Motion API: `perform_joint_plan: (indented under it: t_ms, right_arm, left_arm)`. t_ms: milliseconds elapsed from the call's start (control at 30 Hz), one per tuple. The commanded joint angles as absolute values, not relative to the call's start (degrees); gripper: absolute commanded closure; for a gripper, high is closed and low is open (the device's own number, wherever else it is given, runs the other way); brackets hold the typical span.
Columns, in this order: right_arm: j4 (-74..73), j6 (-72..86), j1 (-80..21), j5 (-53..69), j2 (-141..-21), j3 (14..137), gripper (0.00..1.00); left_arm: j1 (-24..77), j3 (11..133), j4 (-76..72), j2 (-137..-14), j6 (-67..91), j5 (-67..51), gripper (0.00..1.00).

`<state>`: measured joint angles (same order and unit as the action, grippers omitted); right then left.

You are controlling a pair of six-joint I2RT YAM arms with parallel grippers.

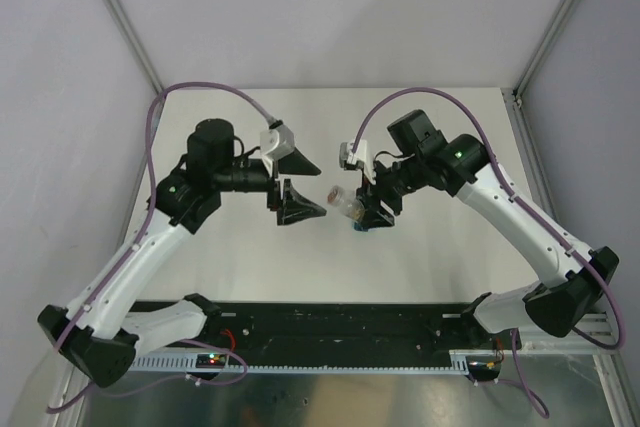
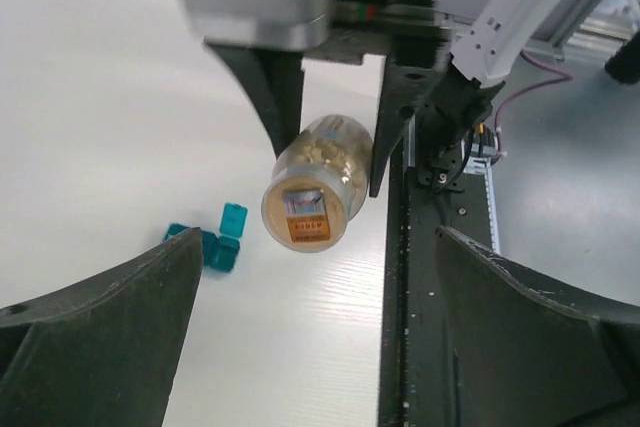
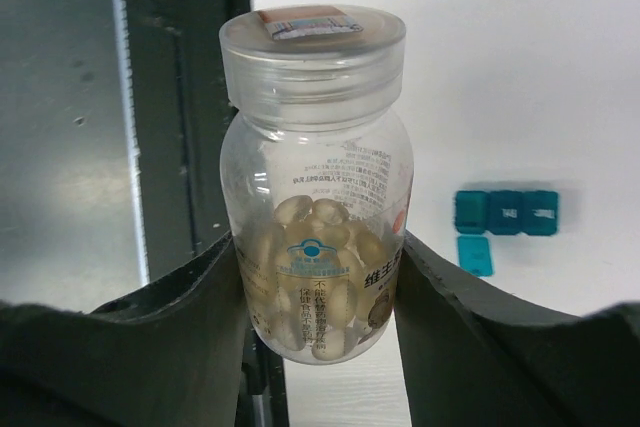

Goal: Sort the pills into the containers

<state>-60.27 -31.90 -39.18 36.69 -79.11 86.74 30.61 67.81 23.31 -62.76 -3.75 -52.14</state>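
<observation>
Teal strip (image 3: 505,212) of three cells lies flat on the white table (image 3: 540,67). In the right wrist view its long axis runs 9 to 3 o'clock, and one end lid is swung open. The other two lids are shut. From above it sits at about 5 o'clock of the bottle (image 1: 345,202), mostly hidden under the right gripper (image 1: 366,205).

I see the pills (image 3: 315,247), pale and oval, only inside the clear bottle, and none in the strip. The right gripper is clenched on the bottle's lower body and holds it, as I judge, clear of the table. The cap (image 3: 312,47) is on. In the top view the bottle's long axis points to about 10 o'clock, cap first, straight at the left gripper (image 1: 316,189).

The left jaws are spread wide and hold nothing. They are near the cap but not touching it. In the left wrist view the cap faces me almost end-on, a little toward 12 o'clock of the gap between my fingers.

I judge the next move to be closing the left jaws on the cap to unscrew it. That depends on keeping the bottle's axis in line with them. The left arm is nearer the cap and the right arm nearer the strip. Nothing stands between cap and jaws. The strip lies far below, so only a low pass could knock it.
</observation>
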Motion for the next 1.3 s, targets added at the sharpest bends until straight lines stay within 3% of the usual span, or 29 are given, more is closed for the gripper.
perform_joint_plan:
  t_ms: [0, 233, 500, 633, 800, 900, 1267]
  right_arm:
    - [-66.64, -35.91, -39.18, 46.05, -80.96, 90.67, 1.00]
    - [-69.79, -37.15, -39.52, 47.84, -82.73, 92.98, 1.00]
    - [-69.36, -36.96, -39.54, 47.54, -82.46, 92.72, 1.00]
    - [-68.79, -36.73, -39.58, 47.27, -82.38, 92.22, 1.00]
    - [-66.85, -35.47, -39.60, 44.86, -81.98, 91.36, 1.00]
    - [-64.44, -33.62, -39.50, 41.05, -81.22, 90.61, 1.00]
    - [-55.72, -28.61, -40.98, 24.16, -77.88, 87.84, 1.00]
  left_arm:
    - [33.04, 67.26, 24.28, -60.35, -15.37, -54.78, 0.00]
    - [37.34, 67.05, 24.63, -61.94, -19.57, -51.92, 0.03]
    - [38.46, 67.16, 24.69, -63.93, -19.83, -50.69, 0.25]
    - [38.46, 67.54, 24.67, -64.74, -18.98, -50.22, 0.42]
    - [38.30, 69.53, 24.61, -66.32, -15.34, -49.46, 0.83]
    - [37.88, 70.85, 24.63, -67.32, -11.94, -47.39, 0.97]
    - [30.31, 76.21, 23.55, -73.68, 13.04, -45.36, 1.00]
